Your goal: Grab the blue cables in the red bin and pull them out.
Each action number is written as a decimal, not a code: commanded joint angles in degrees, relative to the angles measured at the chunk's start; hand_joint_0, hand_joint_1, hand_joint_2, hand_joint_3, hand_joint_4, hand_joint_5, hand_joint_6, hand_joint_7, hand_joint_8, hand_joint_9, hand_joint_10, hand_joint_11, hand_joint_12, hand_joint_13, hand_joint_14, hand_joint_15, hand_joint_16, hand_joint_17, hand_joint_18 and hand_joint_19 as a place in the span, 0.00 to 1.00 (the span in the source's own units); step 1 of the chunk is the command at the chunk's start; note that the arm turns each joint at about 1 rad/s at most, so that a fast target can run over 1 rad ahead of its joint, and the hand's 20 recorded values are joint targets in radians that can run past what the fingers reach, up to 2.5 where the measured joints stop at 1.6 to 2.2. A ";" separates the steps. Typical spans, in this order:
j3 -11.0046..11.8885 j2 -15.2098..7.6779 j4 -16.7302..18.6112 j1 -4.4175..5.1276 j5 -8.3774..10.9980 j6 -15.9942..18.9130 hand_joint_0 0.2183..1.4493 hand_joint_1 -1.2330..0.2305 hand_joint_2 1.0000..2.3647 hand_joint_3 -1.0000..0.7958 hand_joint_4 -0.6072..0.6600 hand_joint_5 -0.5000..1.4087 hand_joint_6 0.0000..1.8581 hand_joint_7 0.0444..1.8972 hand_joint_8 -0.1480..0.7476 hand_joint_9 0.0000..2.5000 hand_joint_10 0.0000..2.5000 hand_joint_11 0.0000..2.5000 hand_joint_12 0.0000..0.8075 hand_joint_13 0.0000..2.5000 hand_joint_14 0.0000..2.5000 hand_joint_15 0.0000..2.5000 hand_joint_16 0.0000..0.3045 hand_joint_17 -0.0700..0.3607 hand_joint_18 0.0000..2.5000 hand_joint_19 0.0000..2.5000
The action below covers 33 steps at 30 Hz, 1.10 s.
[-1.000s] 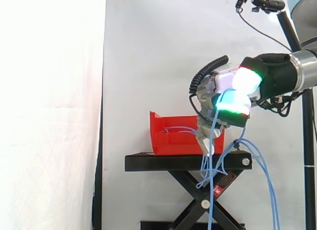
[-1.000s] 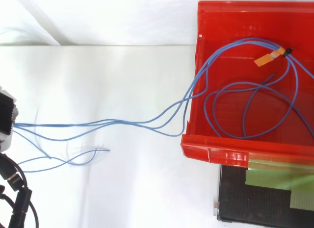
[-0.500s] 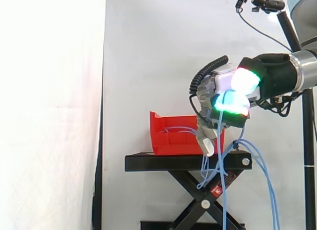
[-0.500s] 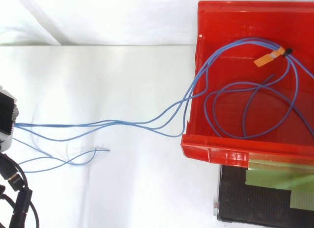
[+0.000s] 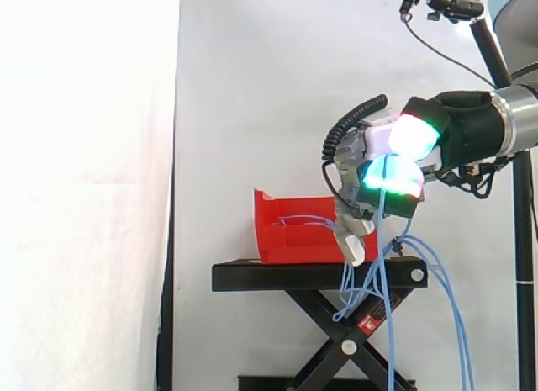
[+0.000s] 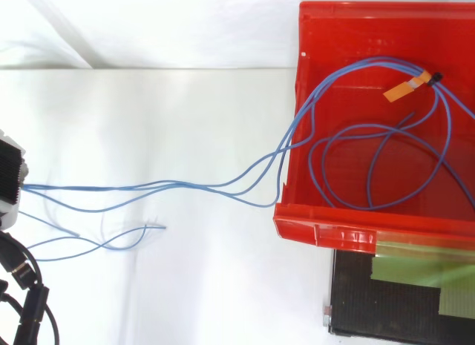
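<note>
A red bin (image 6: pixel 349 234) stands on a black stand (image 5: pixel 286 276). Thin blue cables (image 6: pixel 371 163) loop inside the bin, tied at an orange tag (image 6: pixel 407 88). Several strands run over the bin's left wall (image 6: pixel 185 188) to my hand (image 6: pixel 9 178) at the left edge of the top view. In the side view my hand (image 5: pixel 391 160) hangs right of and above the red bin (image 5: pixel 294 231), its fingers curled round the blue cables (image 5: pixel 382 265), which dangle down past the stand.
A white curtain hangs behind the work. A camera on a black pole (image 5: pixel 496 46) stands at the upper right of the side view. A scissor frame (image 5: pixel 336 340) holds the stand up. Green tape (image 6: pixel 423 271) lies on the stand top.
The hand and bin stay in place. The loose cable strands hanging under the hand have swung a little to the right.
</note>
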 commanded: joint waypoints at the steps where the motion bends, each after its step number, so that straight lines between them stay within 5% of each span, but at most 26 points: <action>1: 0.00 0.00 0.00 0.00 0.00 0.00 0.43 0.34 0.00 0.00 0.66 0.74 0.22 0.31 0.49 0.38 0.01 0.29 0.44 0.32 0.01 0.24 0.14 0.39 0.21 0.25; 33: 0.00 0.00 0.00 -0.09 0.09 0.18 0.43 0.31 0.00 0.00 0.66 0.75 0.21 0.32 0.50 0.38 0.01 0.29 0.44 0.32 0.01 0.24 0.15 0.39 0.21 0.25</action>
